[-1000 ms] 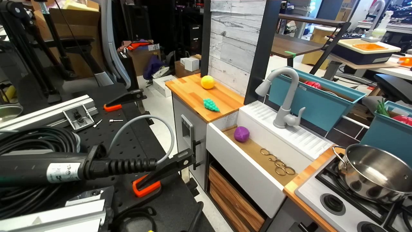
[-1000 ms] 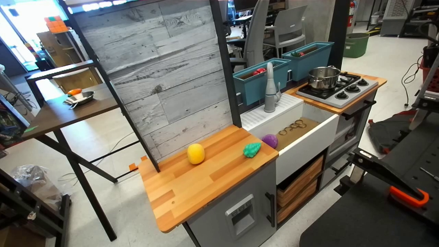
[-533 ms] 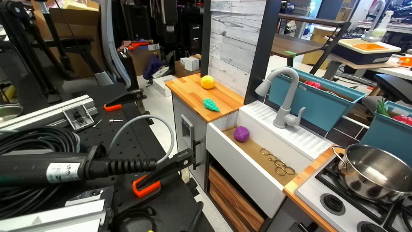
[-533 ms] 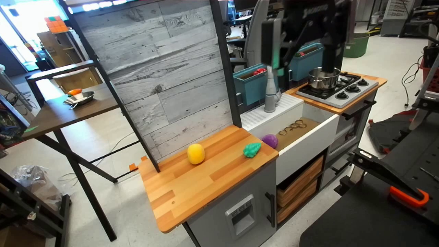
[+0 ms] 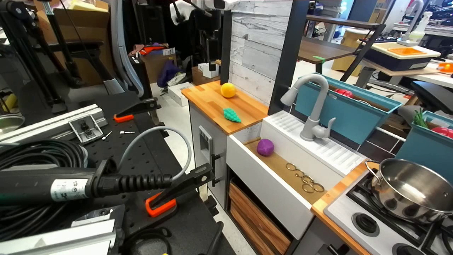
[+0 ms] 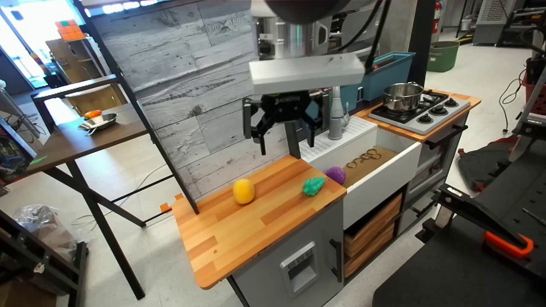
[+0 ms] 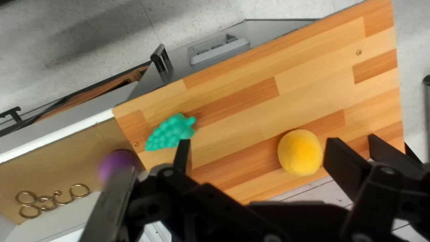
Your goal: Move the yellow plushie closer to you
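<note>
The gripper point(image 6: 286, 147) was held above the wooden counter point(image 6: 239, 243), its fingers point(image 7: 344, 164) wide apart with air between. The yellow plushie point(image 7: 300, 153) was seen on the counter, clear of the fingers, near the plank panel point(image 6: 192, 85); bare wood was shown between it and the front edge. A green toy point(image 7: 169, 132) was seen toward the sink point(image 6: 379, 187). A pan point(image 6: 111, 121) on a dark table point(image 6: 68, 145) was shown only in an exterior view
</note>
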Motion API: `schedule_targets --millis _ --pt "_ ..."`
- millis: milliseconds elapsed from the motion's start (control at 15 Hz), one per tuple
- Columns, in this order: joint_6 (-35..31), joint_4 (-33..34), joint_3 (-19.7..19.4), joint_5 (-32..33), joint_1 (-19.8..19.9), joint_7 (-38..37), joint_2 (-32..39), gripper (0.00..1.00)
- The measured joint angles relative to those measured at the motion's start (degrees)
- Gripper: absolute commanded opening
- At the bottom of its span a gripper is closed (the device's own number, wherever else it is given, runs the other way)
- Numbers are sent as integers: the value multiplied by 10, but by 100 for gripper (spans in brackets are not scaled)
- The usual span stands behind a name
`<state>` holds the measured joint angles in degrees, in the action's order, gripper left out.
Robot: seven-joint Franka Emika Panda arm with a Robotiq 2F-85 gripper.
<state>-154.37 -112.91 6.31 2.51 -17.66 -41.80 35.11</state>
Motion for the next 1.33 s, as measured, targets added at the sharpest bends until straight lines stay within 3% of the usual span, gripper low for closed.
schedule_targets --millis 400,933,1067,1333 --pt "-31 205 -68 0 -72 -30 171 100" --pt "-7 436 -83 -4 -102 -38 353 100" --pt "19 492 -83 -4 -103 -38 392 72" --pt "69 599 -83 -4 -103 -38 461 41"
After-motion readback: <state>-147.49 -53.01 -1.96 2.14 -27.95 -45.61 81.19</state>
